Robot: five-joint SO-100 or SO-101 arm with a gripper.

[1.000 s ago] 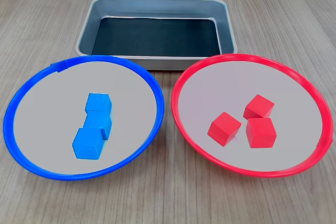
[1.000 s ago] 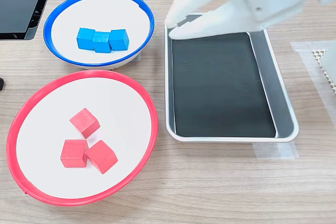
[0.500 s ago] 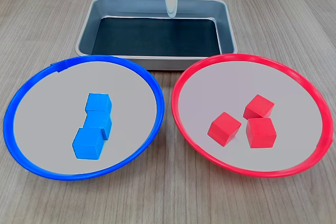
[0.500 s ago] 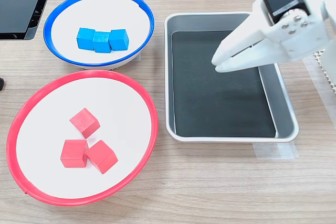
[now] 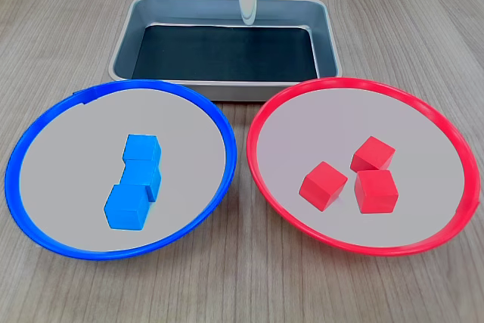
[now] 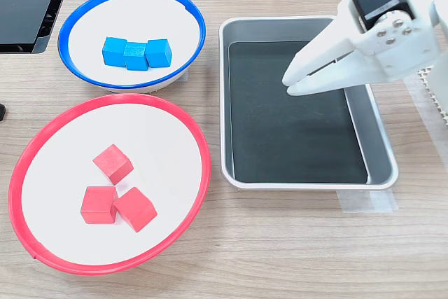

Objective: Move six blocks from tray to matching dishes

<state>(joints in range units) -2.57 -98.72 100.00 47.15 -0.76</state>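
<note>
Three blue blocks (image 5: 136, 179) lie touching in a row in the blue-rimmed dish (image 5: 76, 156), seen also as blue blocks (image 6: 136, 52) in that dish (image 6: 133, 19). Three red blocks (image 5: 355, 175) sit clustered in the red-rimmed dish (image 5: 302, 126); the second exterior view shows the same red blocks (image 6: 115, 190) and dish (image 6: 161, 145). The silver tray (image 5: 219, 90) holds only its black liner (image 6: 294, 131). My white gripper (image 6: 290, 85) hangs above the tray's middle with its fingertips together and nothing between them. In the first exterior view the gripper (image 5: 247, 13) points down over the tray's far wall.
A dark flat object (image 6: 28, 5) lies at the second exterior view's top left. A white mesh mat (image 6: 434, 89) under the arm's base sits beyond the tray. Bare wooden tabletop (image 5: 242, 285) surrounds the dishes.
Over the last second the gripper swung from the tray's corner nearest the blue dish back over the tray's middle. It has barely moved in the last half second. The blocks stayed put.
</note>
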